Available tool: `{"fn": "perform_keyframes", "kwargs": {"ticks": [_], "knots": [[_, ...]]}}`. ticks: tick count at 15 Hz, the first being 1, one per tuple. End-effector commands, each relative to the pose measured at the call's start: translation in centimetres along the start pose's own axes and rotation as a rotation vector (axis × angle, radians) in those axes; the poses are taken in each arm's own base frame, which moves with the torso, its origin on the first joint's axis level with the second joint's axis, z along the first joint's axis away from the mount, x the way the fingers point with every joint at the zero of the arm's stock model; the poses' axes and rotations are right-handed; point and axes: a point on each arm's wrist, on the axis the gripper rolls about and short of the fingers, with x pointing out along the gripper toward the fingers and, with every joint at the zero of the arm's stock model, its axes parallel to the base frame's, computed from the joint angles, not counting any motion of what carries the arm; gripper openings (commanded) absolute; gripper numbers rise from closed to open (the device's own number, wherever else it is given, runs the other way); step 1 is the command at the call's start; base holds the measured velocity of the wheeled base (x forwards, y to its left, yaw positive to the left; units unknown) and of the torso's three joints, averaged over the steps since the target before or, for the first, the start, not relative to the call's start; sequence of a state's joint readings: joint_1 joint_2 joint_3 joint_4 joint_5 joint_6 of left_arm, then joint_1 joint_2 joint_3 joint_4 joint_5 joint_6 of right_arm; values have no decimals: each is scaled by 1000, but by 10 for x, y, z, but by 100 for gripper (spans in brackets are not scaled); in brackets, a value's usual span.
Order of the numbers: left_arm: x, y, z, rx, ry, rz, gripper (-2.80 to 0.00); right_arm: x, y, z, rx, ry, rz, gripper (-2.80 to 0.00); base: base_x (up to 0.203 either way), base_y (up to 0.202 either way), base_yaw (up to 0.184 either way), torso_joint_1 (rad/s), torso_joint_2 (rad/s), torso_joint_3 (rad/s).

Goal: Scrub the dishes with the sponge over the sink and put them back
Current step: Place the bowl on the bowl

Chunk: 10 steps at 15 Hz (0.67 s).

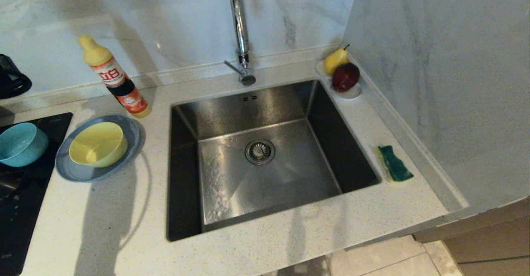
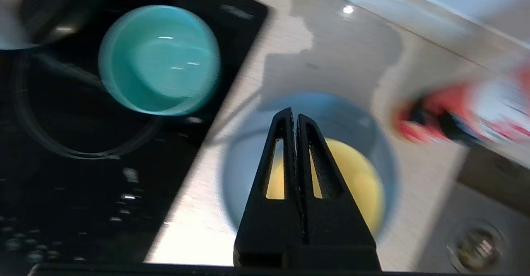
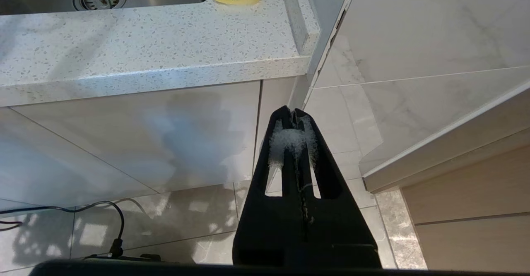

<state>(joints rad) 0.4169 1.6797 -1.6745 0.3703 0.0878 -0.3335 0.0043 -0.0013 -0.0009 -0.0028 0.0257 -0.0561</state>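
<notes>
A: How do the dishes look?

B: The yellow bowl (image 1: 98, 144) sits upright inside the grey-blue plate (image 1: 74, 170) on the counter's left part, just left of the sink (image 1: 265, 156). The teal bowl (image 1: 21, 143) stands on the black cooktop (image 1: 25, 210) at the left edge.

A: And the sponge?

B: The sponge (image 1: 395, 163), green side up, lies on the counter's right edge beside the basin.

A: The tools?

B: The left gripper (image 2: 293, 116) is clenched on nothing above the plate; the right gripper (image 3: 293, 112) is clamped together, low before the cabinet.

A: Anything else nearby?

B: A detergent bottle (image 1: 115, 77) behind the plate, and a saucer of fruit (image 1: 343, 77) at the back right corner.
</notes>
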Motion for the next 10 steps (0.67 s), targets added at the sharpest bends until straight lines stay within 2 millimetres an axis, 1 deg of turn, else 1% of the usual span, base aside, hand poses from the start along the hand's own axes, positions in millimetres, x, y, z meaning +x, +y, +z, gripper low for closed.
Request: {"fn": "perform_keyframes", "kwargs": {"ticks": [1, 2, 3, 6, 10], "knots": [[21, 20, -1, -22, 23, 64, -280, 0, 0, 0, -1, -3, 1, -280, 0, 0, 0, 0, 0, 0], [29, 25, -3, -25, 36, 81, -280, 0, 0, 0, -1, -3, 1, -280, 0, 0, 0, 0, 0, 0], [37, 29, -4, -28, 49, 94, 0, 0, 0, 0, 0, -3, 1, -280, 0, 0, 0, 0, 0, 0], [60, 40, -9, -49, 94, 87, 0, 0, 0, 0, -1, -3, 1, -280, 0, 0, 0, 0, 0, 0], [96, 58, -17, -71, 141, 127, 0, 0, 0, 0, -1, -3, 1, -280, 0, 0, 0, 0, 0, 0]]}}
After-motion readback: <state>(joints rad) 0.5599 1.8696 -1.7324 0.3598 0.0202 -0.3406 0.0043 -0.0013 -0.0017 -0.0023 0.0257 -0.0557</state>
